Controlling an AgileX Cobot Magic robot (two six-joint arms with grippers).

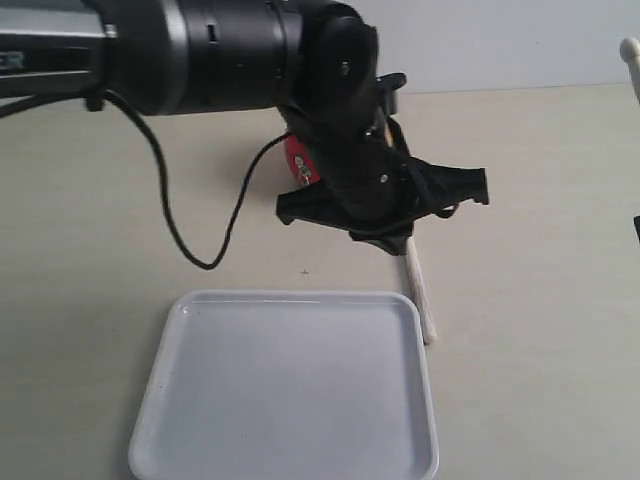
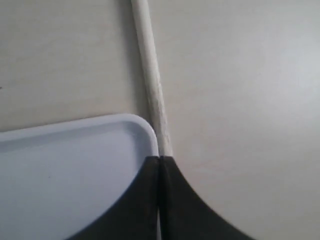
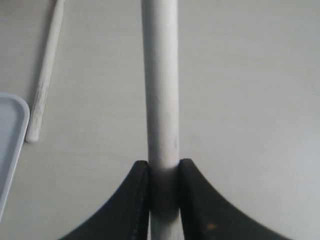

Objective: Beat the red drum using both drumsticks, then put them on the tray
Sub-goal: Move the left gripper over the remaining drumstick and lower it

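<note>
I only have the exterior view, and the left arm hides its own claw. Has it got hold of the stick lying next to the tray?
Observer: No. The left wrist view shows the left claw shut with nothing in it. The loose stick runs on beyond it.
Operator: Is that stick on the tray or off it?
Observer: Off it. It lies on the table, right alongside a rounded corner of the tray. I cannot tell whether it touches the rim.
Operator: And the right claw? I see only a stick tip at my frame's edge.
Observer: The right wrist view shows the right claw shut on the second stick.
</note>
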